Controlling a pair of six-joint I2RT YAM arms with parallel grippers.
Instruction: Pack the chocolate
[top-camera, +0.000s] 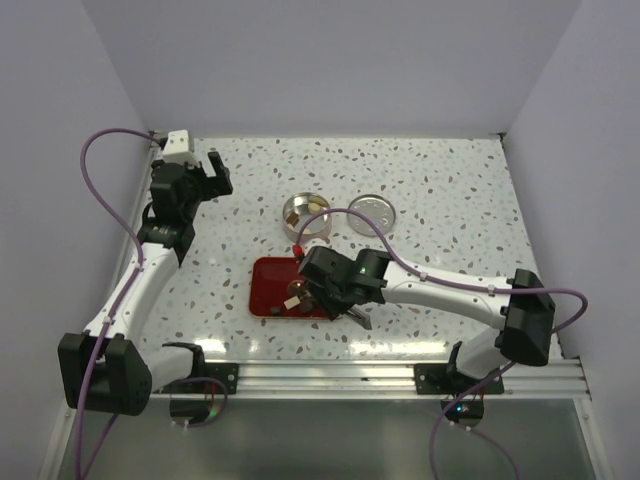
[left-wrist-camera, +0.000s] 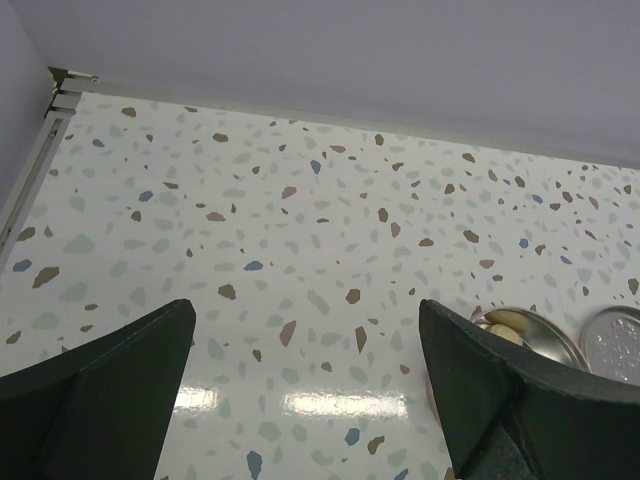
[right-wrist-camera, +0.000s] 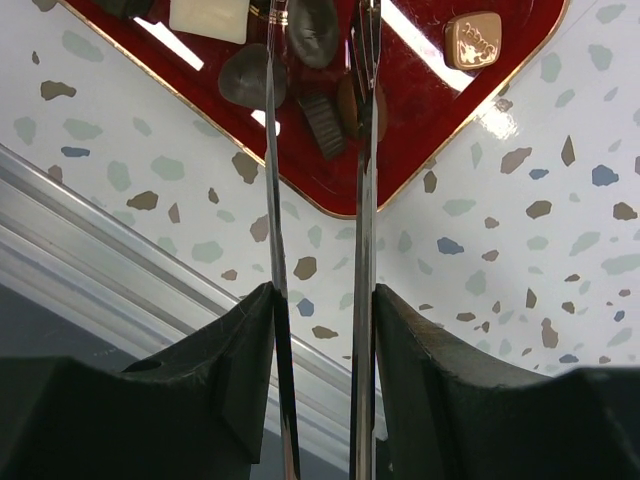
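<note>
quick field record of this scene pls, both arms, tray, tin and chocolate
left gripper: jaws open, empty
right gripper: jaws shut on tweezers, tips over red tray
chocolate: several pieces on tray, dark, light brown and white
tin: open, some pale chocolate inside
lid: flat on table, right of tin in top view

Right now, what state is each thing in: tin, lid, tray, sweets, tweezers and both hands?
Round tin: open, a few chocolate pieces inside.
Lid: off, lying flat beside the tin.
Red tray: lying flat, several pieces on it.
Right hand: shut on the tweezers.
Tweezers: prongs apart, over the tray.
Left hand: open, empty.
</note>
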